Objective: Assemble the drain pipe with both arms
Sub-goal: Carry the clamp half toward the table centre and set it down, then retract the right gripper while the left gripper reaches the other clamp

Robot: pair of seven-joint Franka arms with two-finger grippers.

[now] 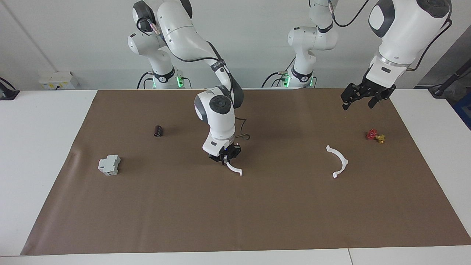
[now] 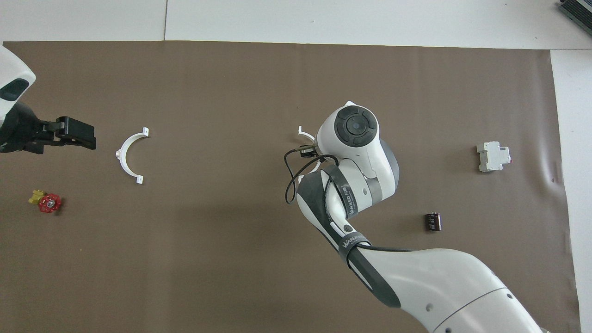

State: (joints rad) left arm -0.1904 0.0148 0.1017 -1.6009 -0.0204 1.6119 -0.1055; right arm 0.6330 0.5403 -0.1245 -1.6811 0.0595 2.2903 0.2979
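Brown paper covers the white surface, with a pale wall above the arms' bases.

Nearest the robots, the left gripper hangs in the air over the mat's corner at the left arm's end, its fingers spread wide and holding nothing; this arm waits. A small black cylinder lies toward the right arm's end, and a red and yellow valve piece toward the left arm's end.

Farther out, the right gripper is low over the middle of the mat, fingers closed on one white half-ring. That piece is a thin curved strip with a small tab at its free end; the end hangs down and away from the robots, and the other end is hidden under the wrist.

The second half-ring lies flat on the mat toward the left arm's end, well apart from the held one. Its tabbed ends point toward the right arm's end, its bulge toward the left arm's. A grey-white blocky box sits toward the right arm's end.
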